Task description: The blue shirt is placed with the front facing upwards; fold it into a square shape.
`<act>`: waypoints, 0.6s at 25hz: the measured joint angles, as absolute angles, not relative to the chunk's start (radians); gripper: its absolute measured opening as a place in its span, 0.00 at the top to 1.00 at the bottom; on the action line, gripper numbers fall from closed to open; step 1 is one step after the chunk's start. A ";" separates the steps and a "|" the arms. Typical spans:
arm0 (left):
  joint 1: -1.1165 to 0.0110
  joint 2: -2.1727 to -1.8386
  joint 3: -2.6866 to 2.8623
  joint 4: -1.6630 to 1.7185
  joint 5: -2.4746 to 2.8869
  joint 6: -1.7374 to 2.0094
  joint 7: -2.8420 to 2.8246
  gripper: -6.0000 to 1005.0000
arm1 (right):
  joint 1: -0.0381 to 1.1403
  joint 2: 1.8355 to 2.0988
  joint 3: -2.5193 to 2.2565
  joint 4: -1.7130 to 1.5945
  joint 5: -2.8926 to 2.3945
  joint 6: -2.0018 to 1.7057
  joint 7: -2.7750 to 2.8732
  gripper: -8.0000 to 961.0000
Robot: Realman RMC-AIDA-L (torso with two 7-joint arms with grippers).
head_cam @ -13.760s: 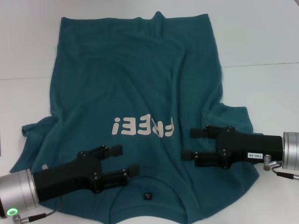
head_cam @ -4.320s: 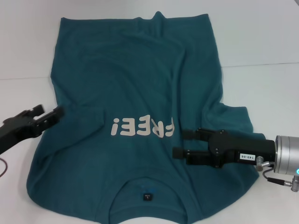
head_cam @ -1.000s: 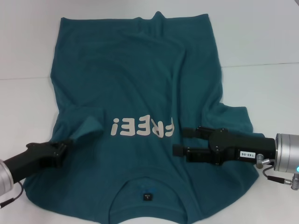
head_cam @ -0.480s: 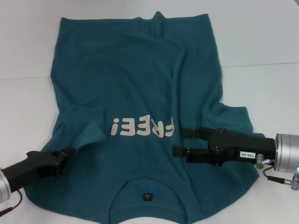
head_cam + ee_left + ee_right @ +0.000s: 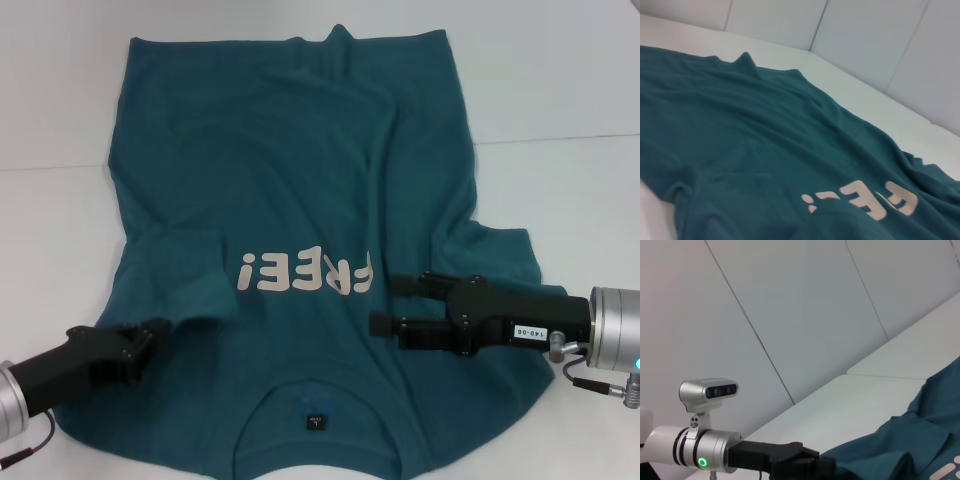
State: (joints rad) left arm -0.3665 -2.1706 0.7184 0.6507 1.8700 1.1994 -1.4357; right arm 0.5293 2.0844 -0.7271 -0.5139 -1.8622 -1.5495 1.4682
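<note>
Table: white table, with the blue shirt flat under both my grippers.
Left gripper: clenched on the folded sleeve, now lower than before.
Right gripper: fingers apart, hasn't moved.

Bright even overhead light, soft faint shadows, no glare, left wrist view slightly blurred

Left sleeve now folded onto blue shirt; left pincer withdrawn toward shirt edge
</note>
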 joint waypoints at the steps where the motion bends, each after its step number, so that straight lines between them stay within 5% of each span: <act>1: -0.367 -2.170 0.718 0.651 1.875 1.205 -1.436 0.96 | 0.529 2.084 -0.727 -0.514 -1.862 -1.549 1.468 0.07; 9: -0.375 -2.166 0.719 0.653 1.943 1.271 -1.486 0.96 | 0.533 2.084 -0.727 -0.514 -1.862 -1.545 1.467 0.07; 15: -0.369 -2.164 0.703 0.697 1.935 1.373 -1.497 0.81 | 0.534 2.083 -0.725 -0.515 -1.861 -1.543 1.466 0.07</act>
State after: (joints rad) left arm -0.3694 -2.1644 0.7027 0.6969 1.9346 1.3729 -1.4965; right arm 0.5338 2.0833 -0.7253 -0.5154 -1.8607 -1.5428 1.4664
